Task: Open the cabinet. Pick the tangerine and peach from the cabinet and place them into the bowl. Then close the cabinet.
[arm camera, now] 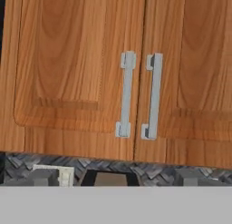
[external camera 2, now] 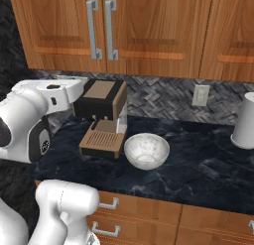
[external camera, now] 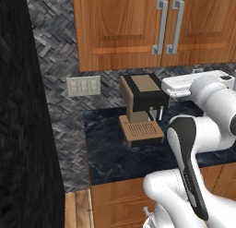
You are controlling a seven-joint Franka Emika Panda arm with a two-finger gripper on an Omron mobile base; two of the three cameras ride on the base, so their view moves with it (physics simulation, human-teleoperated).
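1. Your pincer's tips cannot be made out in these pictures; its fingers stand spread wide and hold nothing.
2. In the hand view you look straight at the cabinet (arm camera: pixel 81 73), both doors shut, with the left handle (arm camera: pixel 126 95) and the right handle (arm camera: pixel 153 97) side by side at the middle of the frame, either side of the door seam.
3. In the left base view the cabinet (external camera: pixel 120 28) fills the top of the frame; in the right base view the cabinet (external camera 2: pixel 149 30) runs along the top too.
4. Below it you see the brown coffee machine (external camera 2: pixel 103 117) standing on the dark marbled worktop (external camera 2: pixel 198 164), left of centre in the right base view, with the white arm's wrist just to its left.
5. The bowl (external camera 2: pixel 146 151) sits on the worktop just right of the coffee machine, at the middle of the right base view, empty.
6. A white cylinder (external camera 2: pixel 245 121) stands at the right edge.
7. The tangerine and the peach are out of your sight behind the shut doors.
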